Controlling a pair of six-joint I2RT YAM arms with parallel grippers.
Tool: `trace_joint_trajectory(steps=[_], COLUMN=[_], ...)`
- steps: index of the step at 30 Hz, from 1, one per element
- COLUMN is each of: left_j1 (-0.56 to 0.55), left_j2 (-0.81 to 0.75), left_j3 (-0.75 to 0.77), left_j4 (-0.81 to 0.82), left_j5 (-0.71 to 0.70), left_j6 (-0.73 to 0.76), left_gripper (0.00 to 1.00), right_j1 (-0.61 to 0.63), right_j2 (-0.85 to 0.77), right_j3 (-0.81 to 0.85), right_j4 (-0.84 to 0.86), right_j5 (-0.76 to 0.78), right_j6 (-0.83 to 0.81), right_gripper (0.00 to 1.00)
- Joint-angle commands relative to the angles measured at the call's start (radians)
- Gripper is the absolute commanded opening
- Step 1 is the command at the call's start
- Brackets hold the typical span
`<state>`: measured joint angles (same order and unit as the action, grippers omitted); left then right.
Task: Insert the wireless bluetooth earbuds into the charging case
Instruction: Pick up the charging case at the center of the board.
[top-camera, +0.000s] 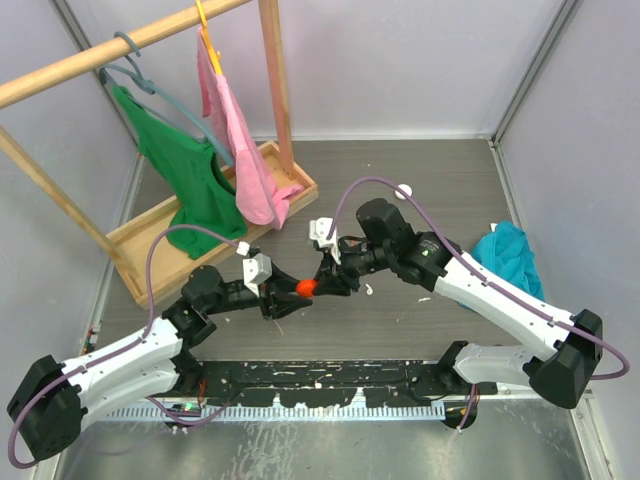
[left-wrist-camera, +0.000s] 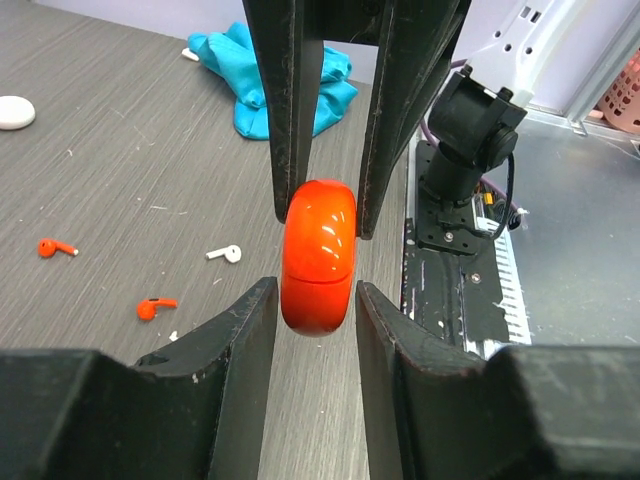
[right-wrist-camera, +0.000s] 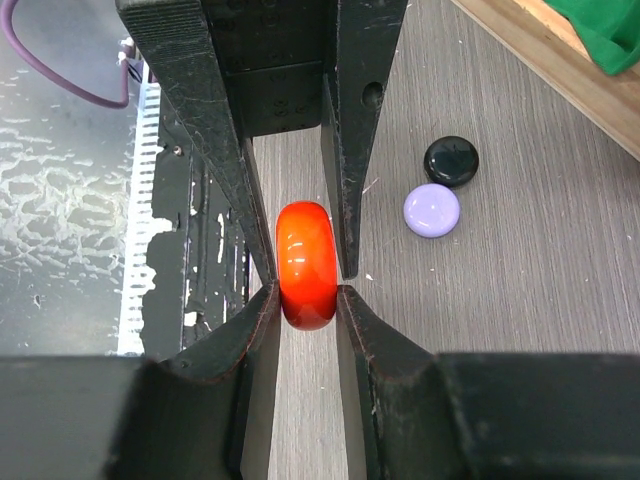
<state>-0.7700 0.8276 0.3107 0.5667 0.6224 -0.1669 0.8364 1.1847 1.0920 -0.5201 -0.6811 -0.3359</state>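
Note:
A red round charging case hangs above the table between both grippers. My right gripper is shut on it, its fingertips pinching the lower flat sides of the case. My left gripper is open with its jaws either side of the case, a thin gap on each side. In the left wrist view two red earbuds and a white earbud lie on the table to the left. Another white earbud is partly in view at the edge of the teal cloth.
A black case and a lilac case lie near the wooden rack base. A white case and a teal cloth are on the right. A clothes rack with green and pink garments stands back left.

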Motion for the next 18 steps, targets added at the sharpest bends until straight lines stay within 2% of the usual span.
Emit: trace_joint_trajectory(steps=[1,8,13,15,18], left_j1=[0.0,0.002,0.002,0.002,0.001], left_j2=[-0.013,-0.014,-0.018,-0.02,-0.022], left_j3=[0.031,0.031,0.03,0.029,0.021], left_j4=[0.059,0.072,0.083,0.083,0.08], left_j5=[0.02,0.016,0.002,0.001,0.006], left_j6=[-0.002,-0.016,-0.028,-0.024,0.0], left_gripper=[0.38,0.32,0.19,0.12,0.05], right_j1=[0.007,0.015,0.019,0.018,0.02], right_j2=[-0.006,-0.002,-0.002,-0.003,-0.011], right_j3=[0.05,0.054,0.048,0.045,0.042], right_j4=[0.011,0.011,0.014,0.017,0.029], right_j5=[0.009,0.012,0.022,0.026,0.037], right_j6=[0.001,0.005,0.01,0.012,0.022], right_gripper=[0.14,0.15,0.15,0.18,0.28])
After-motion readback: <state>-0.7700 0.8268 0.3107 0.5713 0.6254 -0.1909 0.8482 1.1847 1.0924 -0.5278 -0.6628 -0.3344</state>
